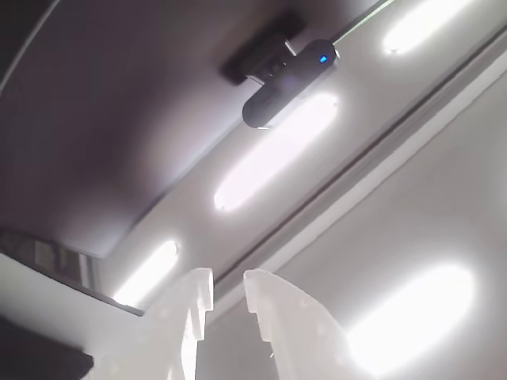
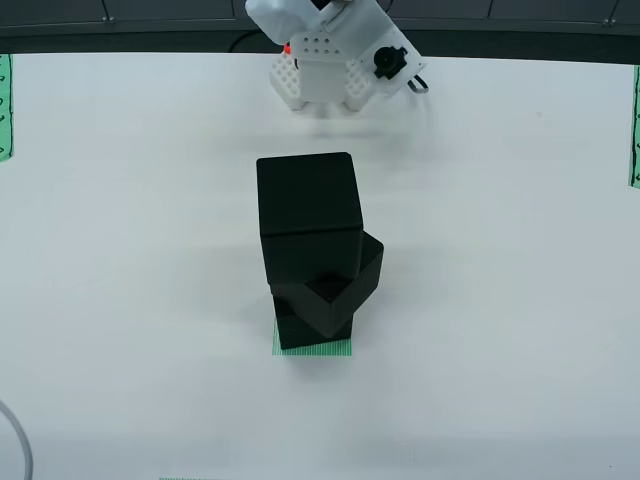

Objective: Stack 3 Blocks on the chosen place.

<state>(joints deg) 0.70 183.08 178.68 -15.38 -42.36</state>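
Three black blocks stand in a stack in the overhead view. The top block (image 2: 308, 205) sits on a middle block (image 2: 350, 280) that is turned at an angle. The bottom block (image 2: 298, 330) rests on the chosen place (image 2: 315, 349), a green striped patch whose front edge shows. My white gripper (image 2: 322, 104) hangs at the table's far edge, well apart from the stack. In the gripper's own view it points up at the ceiling, and the gripper (image 1: 228, 279) is open with nothing between its fingers.
Narrow green striped strips lie at the left edge (image 2: 4, 105) and right edge (image 2: 635, 125) of the white table (image 2: 520, 300). A thin cable (image 2: 18, 445) curls at the lower left. A dark camera (image 1: 289, 83) hangs from the ceiling among bright lights.
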